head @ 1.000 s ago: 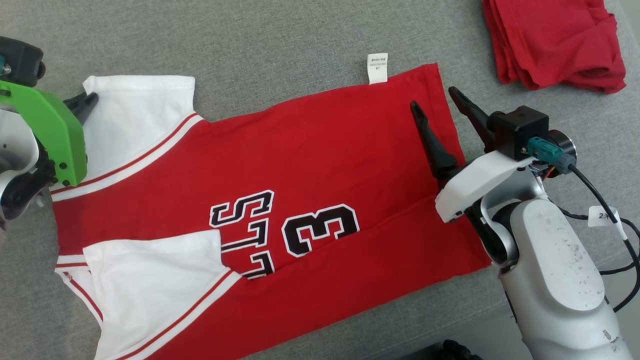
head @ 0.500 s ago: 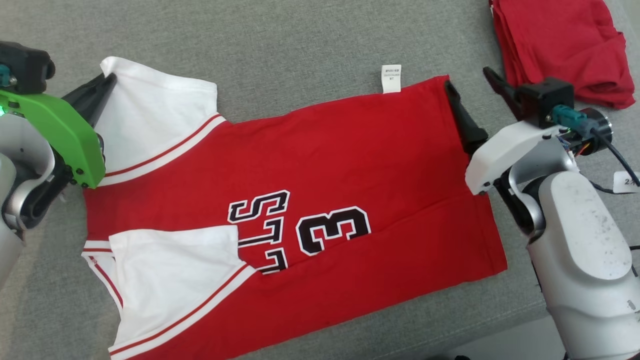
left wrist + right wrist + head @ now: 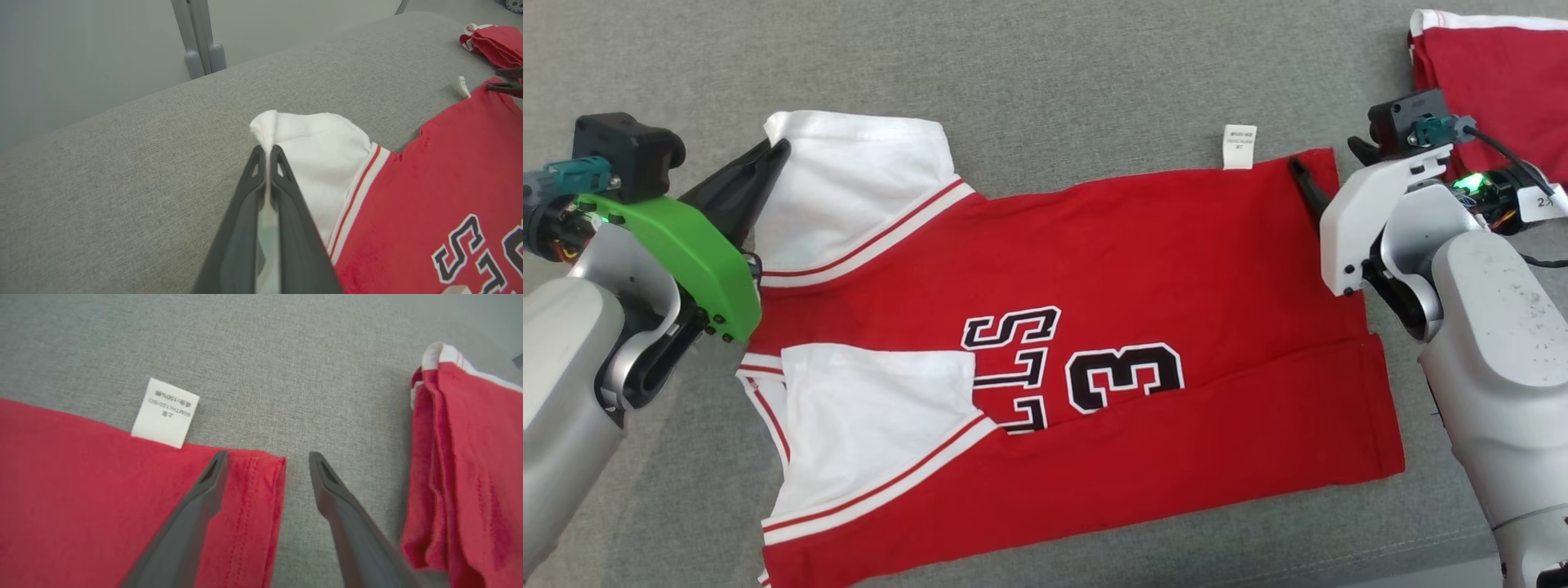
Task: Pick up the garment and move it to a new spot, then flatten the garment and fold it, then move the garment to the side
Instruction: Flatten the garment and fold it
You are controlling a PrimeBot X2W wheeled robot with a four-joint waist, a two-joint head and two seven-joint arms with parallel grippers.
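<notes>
Here left hand (image 3: 267, 149) pinches garment sleeve (image 3: 858, 188); right hand (image 3: 268, 455) splayed.

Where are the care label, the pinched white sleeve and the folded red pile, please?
care label (image 3: 165, 412): right wrist view, printed middle.
white sleeve (image 3: 322, 163): left wrist view, flat middle.
folded red pile (image 3: 470, 465): right wrist view, top layer.

Left gripper (image 3: 266, 149) and right gripper (image 3: 268, 455): two long dark grey fingers (image 3: 208, 490), tapered, slotted near the tip. Left wrist cover (image 3: 686, 261) bright green with black screws; right wrist cover (image 3: 1368, 216) white. Each wrist bears a black camera block (image 3: 625, 151) with a teal plug (image 3: 576, 173). Forearms (image 3: 1503, 351) pale grey, the right one speckled, trailed by a black cable (image 3: 1494, 145) with a white tag (image 3: 1547, 200)
</notes>
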